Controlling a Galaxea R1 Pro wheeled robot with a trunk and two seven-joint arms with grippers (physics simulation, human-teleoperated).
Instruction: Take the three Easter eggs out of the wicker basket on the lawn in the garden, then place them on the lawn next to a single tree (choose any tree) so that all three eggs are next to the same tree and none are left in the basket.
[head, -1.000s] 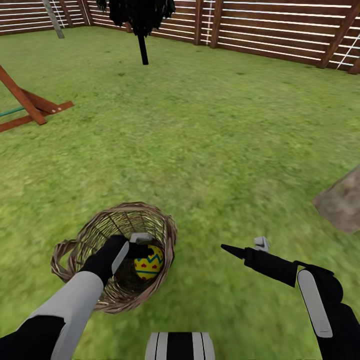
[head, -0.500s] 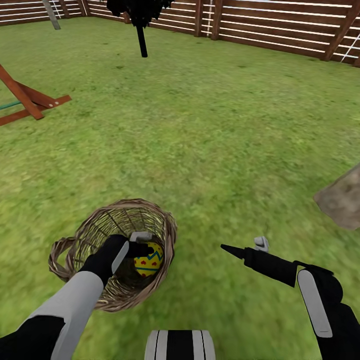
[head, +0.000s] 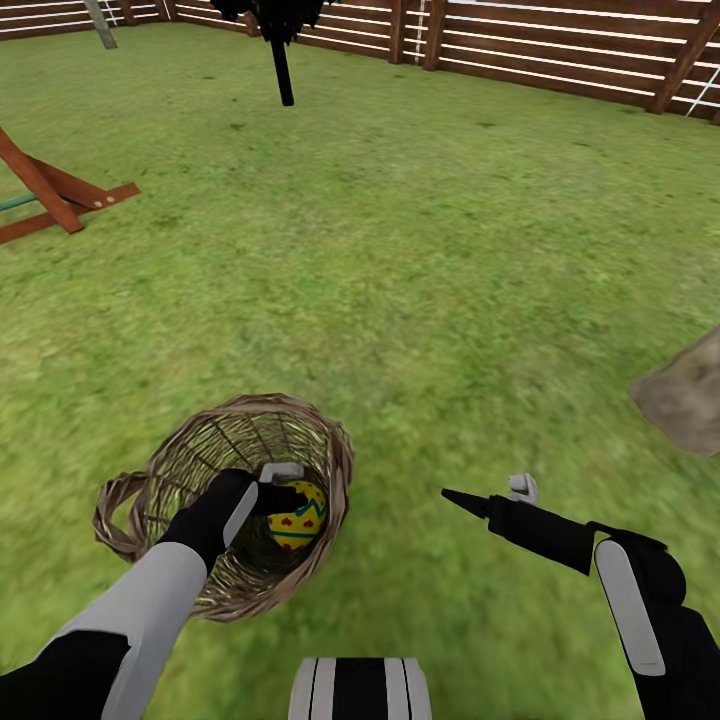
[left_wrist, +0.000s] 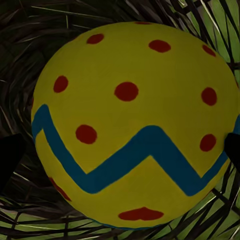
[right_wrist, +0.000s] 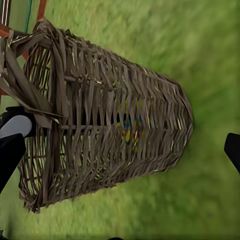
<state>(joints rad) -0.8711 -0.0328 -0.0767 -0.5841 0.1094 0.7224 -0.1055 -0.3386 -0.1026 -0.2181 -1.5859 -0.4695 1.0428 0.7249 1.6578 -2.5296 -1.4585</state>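
Observation:
The wicker basket (head: 335, 450) stands on the lawn (head: 400, 280) just in front of me. My left gripper (head: 285, 492) reaches down inside it, open, with its fingers on either side of one Easter egg (head: 298, 517). That yellow egg (left_wrist: 132, 125), with red dots and a blue zigzag band, sits very close in the left wrist view, a black fingertip (left_wrist: 9, 157) at each side. My right gripper (head: 485, 490) hovers open over the grass to the right of the basket. From it I see the basket's woven side (right_wrist: 105, 125), with egg colours (right_wrist: 127, 131) showing through the weave.
The pale grey-brown foot of a tree (head: 685, 395) shows at the right edge. A thin dark columnar tree (head: 283, 75) stands far ahead. A wooden play frame (head: 55, 200) is at the left. A slat fence (head: 550, 50) closes the garden at the back.
The whole picture has slid up a little, so the camera moved. My left gripper stays in the basket around the egg. My right arm holds its place.

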